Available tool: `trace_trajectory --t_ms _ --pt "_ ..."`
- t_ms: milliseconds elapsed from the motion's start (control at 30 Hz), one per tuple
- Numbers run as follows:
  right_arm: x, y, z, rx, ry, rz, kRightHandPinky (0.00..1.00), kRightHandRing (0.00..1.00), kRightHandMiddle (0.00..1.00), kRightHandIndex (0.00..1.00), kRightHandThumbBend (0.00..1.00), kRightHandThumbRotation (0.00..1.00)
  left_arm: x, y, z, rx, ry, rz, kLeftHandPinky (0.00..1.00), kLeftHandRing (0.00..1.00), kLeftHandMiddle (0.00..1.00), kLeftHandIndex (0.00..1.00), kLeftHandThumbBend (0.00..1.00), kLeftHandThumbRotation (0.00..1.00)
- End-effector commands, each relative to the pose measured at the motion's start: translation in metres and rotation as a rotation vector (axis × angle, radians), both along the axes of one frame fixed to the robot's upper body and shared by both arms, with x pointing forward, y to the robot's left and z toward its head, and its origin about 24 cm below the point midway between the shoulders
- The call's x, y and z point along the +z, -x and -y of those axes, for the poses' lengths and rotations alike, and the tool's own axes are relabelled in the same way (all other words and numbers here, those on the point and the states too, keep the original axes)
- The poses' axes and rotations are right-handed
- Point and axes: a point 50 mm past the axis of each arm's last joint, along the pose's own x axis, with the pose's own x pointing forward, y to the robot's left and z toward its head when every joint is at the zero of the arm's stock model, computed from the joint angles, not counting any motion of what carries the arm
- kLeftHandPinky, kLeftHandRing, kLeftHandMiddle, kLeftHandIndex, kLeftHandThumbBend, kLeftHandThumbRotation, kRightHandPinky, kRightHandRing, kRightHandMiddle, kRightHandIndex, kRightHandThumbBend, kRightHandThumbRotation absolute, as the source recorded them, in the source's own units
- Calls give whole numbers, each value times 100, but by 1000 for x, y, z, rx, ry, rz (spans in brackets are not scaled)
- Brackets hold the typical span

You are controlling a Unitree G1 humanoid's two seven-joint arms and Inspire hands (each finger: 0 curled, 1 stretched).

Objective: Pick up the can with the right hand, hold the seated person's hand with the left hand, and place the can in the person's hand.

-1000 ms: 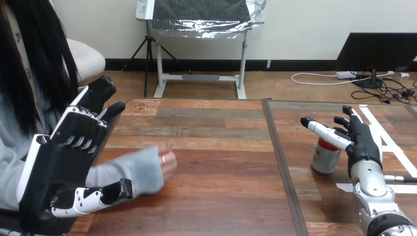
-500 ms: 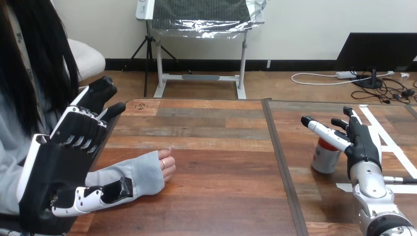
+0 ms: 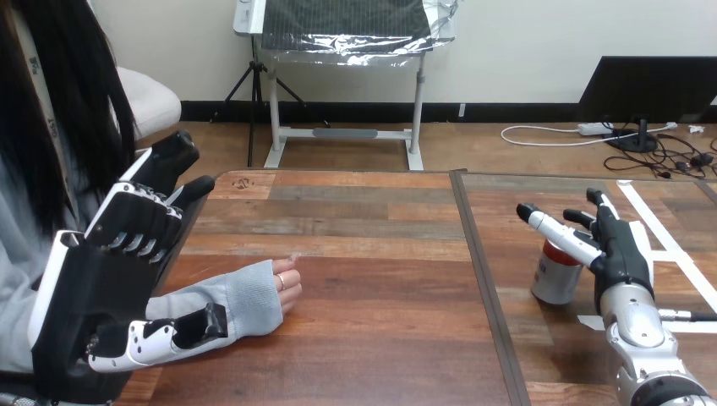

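Observation:
A silver can [image 3: 555,275] with a red top band stands upright on the right half of the table. My right hand [image 3: 615,247] is open just to its right, thumb stretched over the can's top, fingers straight behind it. The person's hand [image 3: 286,284], in a grey sleeve, rests loosely curled on the wood left of centre. My left hand [image 3: 110,279] hangs raised at the view's left, open, close to the camera. Its thumb lies in front of the person's forearm [image 3: 220,304]; I cannot tell if they touch.
A dark seam [image 3: 482,279] runs front to back between the two tabletop halves. White tape strips [image 3: 672,254] mark the wood right of the can. The table's far edge [image 3: 338,172] lies beyond both hands.
The person's hand has come to rest on the table. My right hand has slid a little left, and the can has shifted slightly left and nearer with it.

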Motion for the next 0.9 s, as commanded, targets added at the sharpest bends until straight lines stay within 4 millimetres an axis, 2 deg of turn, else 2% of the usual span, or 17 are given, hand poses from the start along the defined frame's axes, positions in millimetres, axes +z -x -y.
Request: trace_trajectory --t_ms 0,300,867 --pt "14 -11 -7 16 -24 79 75 87 90 98 100 42 18 -14 0 -5 -19 101 88 95 95 88 100 33" --pt "11 -9 -7 23 5 60 81 90 93 97 100 44 18 -13 0 -2 -16 99 88 95 95 88 100 34" --pt "3 -3 -8 30 38 38 82 90 92 96 100 47 20 -14 1 -13 -11 87 91 97 96 89 100 33"
